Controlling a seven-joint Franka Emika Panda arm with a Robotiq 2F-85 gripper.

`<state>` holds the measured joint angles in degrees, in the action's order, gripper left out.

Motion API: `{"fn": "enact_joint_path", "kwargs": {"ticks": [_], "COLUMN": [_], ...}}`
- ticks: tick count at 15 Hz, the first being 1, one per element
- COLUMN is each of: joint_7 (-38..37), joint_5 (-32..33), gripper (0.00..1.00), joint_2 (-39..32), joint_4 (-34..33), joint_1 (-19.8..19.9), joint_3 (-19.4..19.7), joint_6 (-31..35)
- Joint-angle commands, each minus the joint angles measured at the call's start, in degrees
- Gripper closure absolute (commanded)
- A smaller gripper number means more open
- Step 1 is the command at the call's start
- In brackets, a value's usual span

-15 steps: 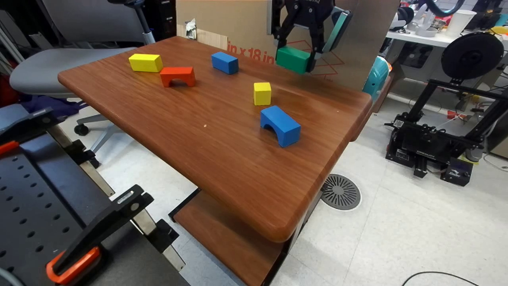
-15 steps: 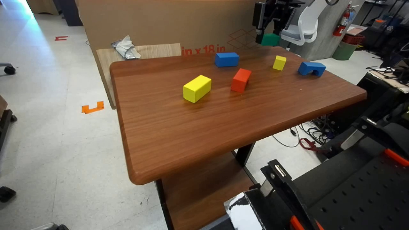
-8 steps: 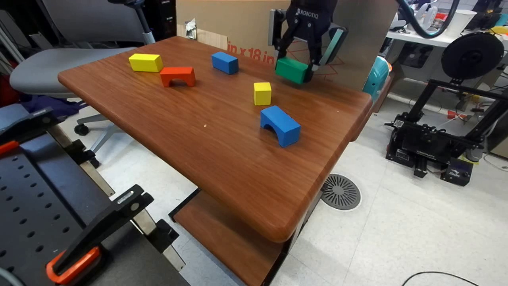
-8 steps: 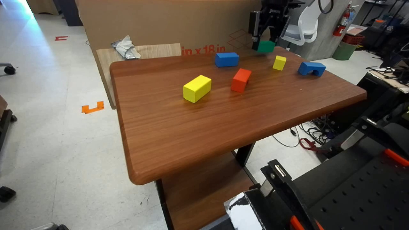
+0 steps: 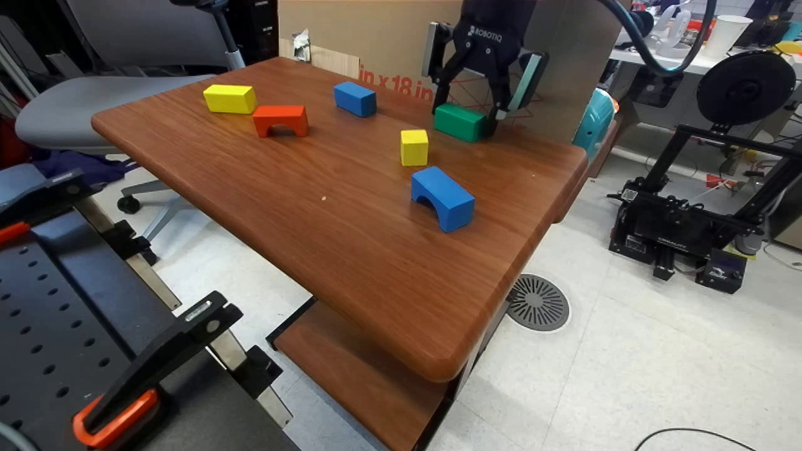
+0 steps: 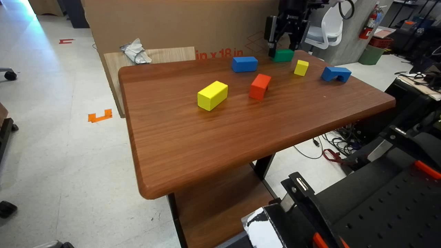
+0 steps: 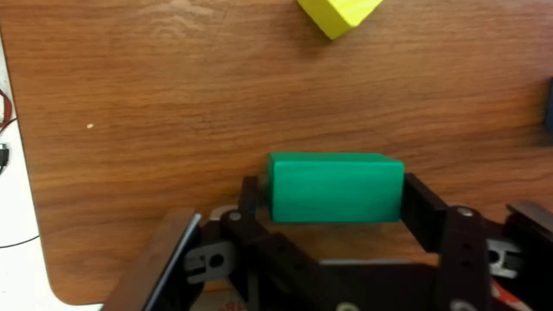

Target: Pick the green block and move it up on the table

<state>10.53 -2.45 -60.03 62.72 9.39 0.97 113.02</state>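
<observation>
Apparently the green block (image 7: 337, 190) is lying on the table (image 5: 326, 250) near the edge by the cardboard (image 6: 172, 27), the gripper (image 5: 465, 119) straddling it slackly, gap showing at one end, release looking like the step in hand, next calling for wider spread then straight rise.

Your exterior views: bright, clear. In an exterior view: bluish glare on floor (image 6: 38, 75), well left of your jaws. Wrist view: jaws dark, blurred; floor left of them, bleached white; counter (image 7: 142, 86) beyond them, pale sheen.
</observation>
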Motion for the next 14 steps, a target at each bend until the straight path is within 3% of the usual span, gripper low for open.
{"fn": "enact_joint_path", "kwargs": {"ticks": [1,6,12,13,14], "joint_7": [-0.8,3.6,1.3,2.3,2.2], "joint_5": [0.5,1.6,3.5,2.3,2.4], "gripper": [0.00,0.00,0.00,0.00,0.00], "joint_2": [1.3,12.9,27.2,20.2,22.5], "joint_4": [-0.4,14.3,28.7,19.8,22.1], "joint_1": [-0.4,-0.7,-2.2,-1.2,-1.3], "joint_3": [0.0,-0.3,0.8,0.2,0.2], "joint_6": [-1.7,1.3,2.9,0.4,0.5]}}
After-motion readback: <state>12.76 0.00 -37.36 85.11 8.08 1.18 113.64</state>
